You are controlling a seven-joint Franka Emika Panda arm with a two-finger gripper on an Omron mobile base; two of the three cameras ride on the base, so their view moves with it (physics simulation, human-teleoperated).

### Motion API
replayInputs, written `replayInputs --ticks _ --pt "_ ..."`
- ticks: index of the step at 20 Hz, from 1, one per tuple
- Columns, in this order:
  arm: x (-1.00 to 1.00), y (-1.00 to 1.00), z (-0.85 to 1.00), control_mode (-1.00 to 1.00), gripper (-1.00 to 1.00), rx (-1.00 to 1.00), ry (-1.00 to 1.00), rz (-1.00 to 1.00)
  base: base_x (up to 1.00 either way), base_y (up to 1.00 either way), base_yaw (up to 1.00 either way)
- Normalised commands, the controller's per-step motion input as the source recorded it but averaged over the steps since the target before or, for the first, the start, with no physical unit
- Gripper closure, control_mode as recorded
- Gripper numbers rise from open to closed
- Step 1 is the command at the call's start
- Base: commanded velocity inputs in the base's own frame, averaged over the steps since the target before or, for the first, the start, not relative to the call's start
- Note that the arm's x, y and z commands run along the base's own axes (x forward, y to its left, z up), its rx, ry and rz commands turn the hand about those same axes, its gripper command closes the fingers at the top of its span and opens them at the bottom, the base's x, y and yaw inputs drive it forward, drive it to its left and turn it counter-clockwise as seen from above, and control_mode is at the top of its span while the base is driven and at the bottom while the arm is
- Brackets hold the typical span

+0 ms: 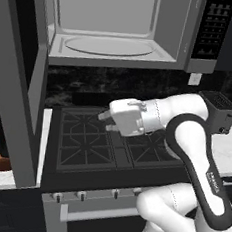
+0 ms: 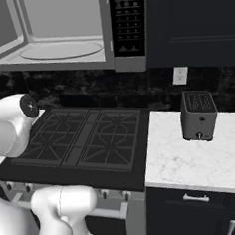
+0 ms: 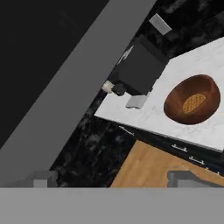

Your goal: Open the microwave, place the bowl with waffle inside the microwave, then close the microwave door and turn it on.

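Gripper (image 3: 113,178) spread wide, empty; glossy reddish-brown bowl (image 3: 192,105) holds golden grid waffle (image 3: 194,103); microwave door (image 1: 20,83) open

Flat, even rendered light is filling all three views, no clear source showing. Microwave (image 1: 114,25) interior is reading pale and bright; the cabinets (image 2: 192,23) and backsplash (image 2: 87,87) are sitting very dark, detail crushed. Soft gloss is showing inside the bowl (image 3: 192,105). Shadows on the marble counter (image 2: 192,158) are looking faint. Edges are looking slightly soft and low-res, no lens distortion or glare.
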Motion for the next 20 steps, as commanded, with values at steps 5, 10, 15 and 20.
replayInputs --ticks 5,10,15,20 --pt "1.00 0.22 -0.87 -1.00 -1.00 -0.33 0.25 -0.01 0.00 0.00 0.00" --pt "1.00 0.65 -0.64 -1.00 -1.00 -0.31 0.34 0.05 0.00 0.00 0.00" --pt "1.00 0.87 -0.50 -1.00 -1.00 -0.16 0.31 0.14 0.00 0.00 0.00" --pt "1.00 0.70 -0.65 -1.00 -1.00 -0.10 0.24 0.12 0.00 0.00 0.00"
